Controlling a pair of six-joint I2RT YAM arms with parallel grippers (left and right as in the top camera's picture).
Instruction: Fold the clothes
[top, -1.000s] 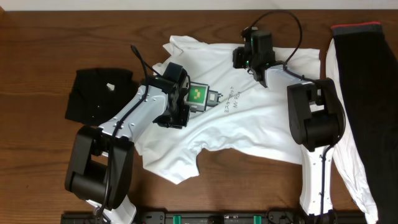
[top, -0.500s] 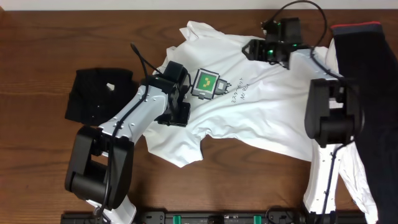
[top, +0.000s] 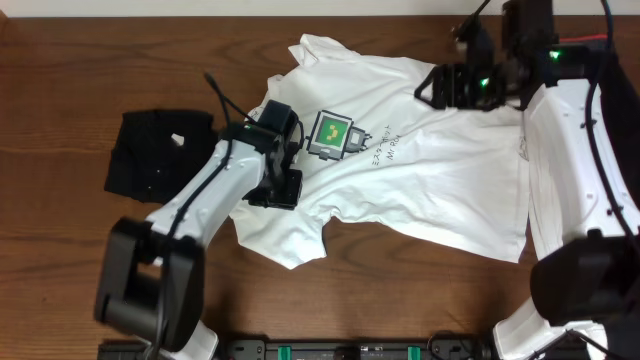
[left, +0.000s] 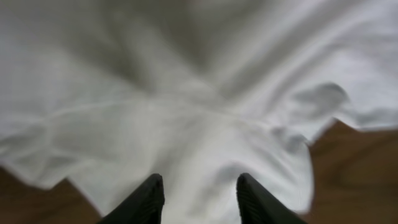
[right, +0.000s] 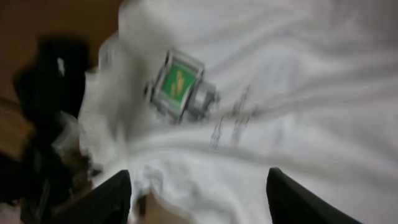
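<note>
Garments number three on the table (top: 60, 250): one white T-shirt (top: 420, 190) spread at centre, one folded black garment (top: 160, 150) beside it, one pair of dark trousers along the right edge. Left gripper (left: 199, 185) hangs open over the shirt's left edge. Right gripper (right: 198, 180) hangs open above its far right.

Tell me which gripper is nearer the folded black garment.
Left. The left gripper hangs over the side of the white T-shirt nearest the folded black garment; the right gripper is over the shirt's opposite side.

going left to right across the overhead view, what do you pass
black garment → green square logo → dark lettering → right arm
</note>
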